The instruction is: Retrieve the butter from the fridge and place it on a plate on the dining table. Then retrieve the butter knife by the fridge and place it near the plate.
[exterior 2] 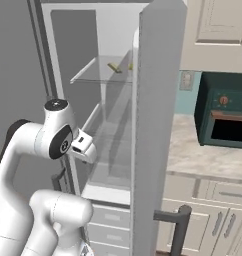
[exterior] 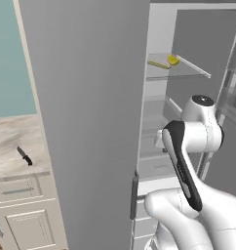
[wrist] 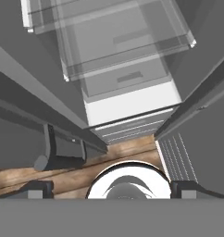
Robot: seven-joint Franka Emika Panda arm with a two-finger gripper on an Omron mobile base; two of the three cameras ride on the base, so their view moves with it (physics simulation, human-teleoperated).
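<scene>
Butter (exterior: 158,64) lies on the upper glass shelf (exterior: 188,71) inside the open fridge (exterior: 90,97), a thin olive-yellow stick with a rounder bright yellow item (exterior: 173,59) just beside it. In the right base view the stick (exterior 2: 113,67) sits on the same shelf, just left of the edge of the right door (exterior 2: 155,125), which stands open toward the camera.

Nearest, the arm (exterior: 188,161) rises in front of the fridge, its wrist level with the middle shelves and below the butter's shelf. The gripper (wrist: 111,187) is released, jaws spread wide with a dark tip (wrist: 37,189) low at each side of the hand view, and nothing sits between them. That view looks down along the fridge front at glass shelves, a white drawer (wrist: 132,104) and a wooden floor (wrist: 63,171).

To the left of the fridge, the knife (exterior: 25,156) lies on a marble counter (exterior: 12,141) above cream cabinets, well apart from the arm.

Farther right, past the open door, a dark green oven (exterior 2: 225,110) stands on another counter.
</scene>
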